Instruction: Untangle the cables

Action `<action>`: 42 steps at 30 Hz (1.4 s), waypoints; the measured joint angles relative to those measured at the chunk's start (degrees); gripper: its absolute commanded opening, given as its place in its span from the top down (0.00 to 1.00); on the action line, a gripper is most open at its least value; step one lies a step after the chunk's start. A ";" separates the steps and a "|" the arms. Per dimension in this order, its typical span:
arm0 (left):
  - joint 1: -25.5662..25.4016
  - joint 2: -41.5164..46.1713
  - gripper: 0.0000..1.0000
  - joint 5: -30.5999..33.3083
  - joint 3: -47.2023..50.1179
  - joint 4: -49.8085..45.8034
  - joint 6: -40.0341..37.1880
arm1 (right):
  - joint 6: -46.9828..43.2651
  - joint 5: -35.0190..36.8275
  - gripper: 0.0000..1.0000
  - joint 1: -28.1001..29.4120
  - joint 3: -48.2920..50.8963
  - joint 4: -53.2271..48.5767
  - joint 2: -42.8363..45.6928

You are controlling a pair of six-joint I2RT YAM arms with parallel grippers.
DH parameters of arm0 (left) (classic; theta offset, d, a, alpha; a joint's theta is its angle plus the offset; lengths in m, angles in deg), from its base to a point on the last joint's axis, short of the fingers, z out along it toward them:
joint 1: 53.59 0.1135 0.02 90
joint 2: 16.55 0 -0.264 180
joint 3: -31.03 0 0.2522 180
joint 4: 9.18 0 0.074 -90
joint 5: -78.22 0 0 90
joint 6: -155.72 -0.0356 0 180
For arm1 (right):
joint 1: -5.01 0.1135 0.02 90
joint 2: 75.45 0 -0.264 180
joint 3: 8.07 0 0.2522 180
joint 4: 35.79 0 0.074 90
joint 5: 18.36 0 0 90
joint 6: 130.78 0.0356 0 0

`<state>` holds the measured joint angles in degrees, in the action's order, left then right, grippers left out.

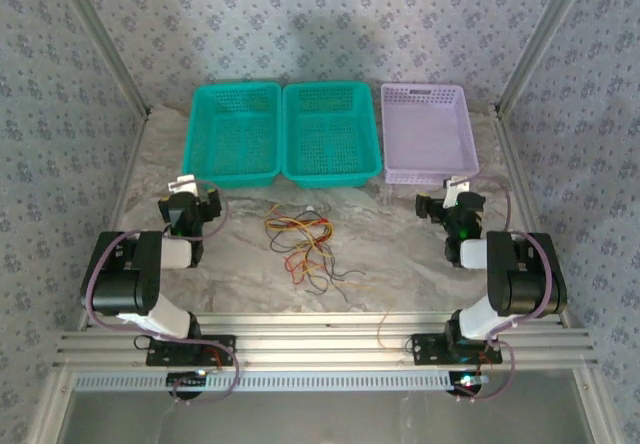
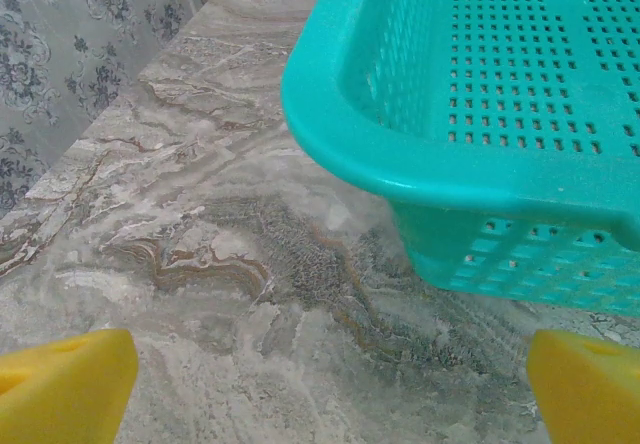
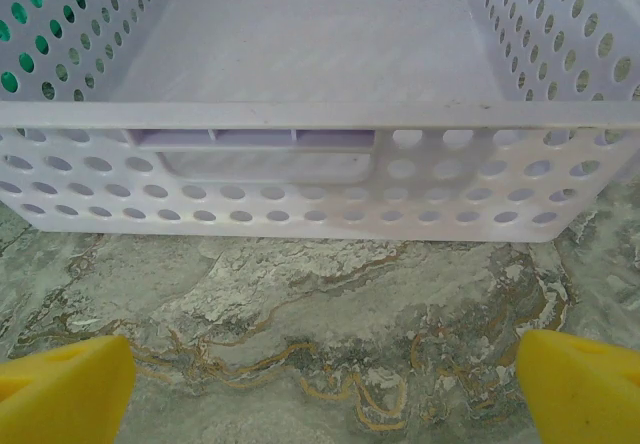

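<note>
Teal baskets (image 1: 236, 176), lilac basket (image 1: 430, 175) behind tangled cables (image 1: 303, 244); left tool (image 2: 325, 389), right tool (image 3: 325, 389) wide, empty.

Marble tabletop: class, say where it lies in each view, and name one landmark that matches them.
Top external: marble tabletop fills the middle, cables on it.
Left wrist: left and bottom, beside a teal basket.
Right wrist: lower half, before the lilac basket.
Shared landmark: the basket row at its far edge.

Tabletop (image 1: 400, 254) is looking smooth, marble-veined; teal basket (image 2: 335, 139) showing glossy perf. plastic, lilac basket (image 3: 300, 114) matt plastic; yellow pads (image 2: 60, 389) looking matt.
</note>
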<state>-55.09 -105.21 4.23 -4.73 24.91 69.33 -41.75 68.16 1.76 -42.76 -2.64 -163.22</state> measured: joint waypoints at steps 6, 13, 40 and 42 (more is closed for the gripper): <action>0.00 0.00 0.00 0.00 0.00 0.00 0.00 | 0.00 -0.02 0.00 0.00 0.00 0.00 0.00; 0.00 0.00 0.00 0.00 0.00 0.00 0.00 | 0.00 -0.22 0.00 0.00 0.00 0.00 0.00; 0.00 0.00 0.00 -0.02 0.00 0.00 0.00 | 2.91 6.45 0.00 7.15 -7.28 -22.82 32.02; 0.00 0.00 0.00 -0.04 0.00 0.00 0.00 | 8.04 6.27 0.00 7.26 -9.64 -25.86 33.33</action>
<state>-55.09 -105.21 4.18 -4.73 24.91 69.33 -33.71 74.43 9.02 -52.40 -28.50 -129.89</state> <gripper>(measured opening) 0.996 0.998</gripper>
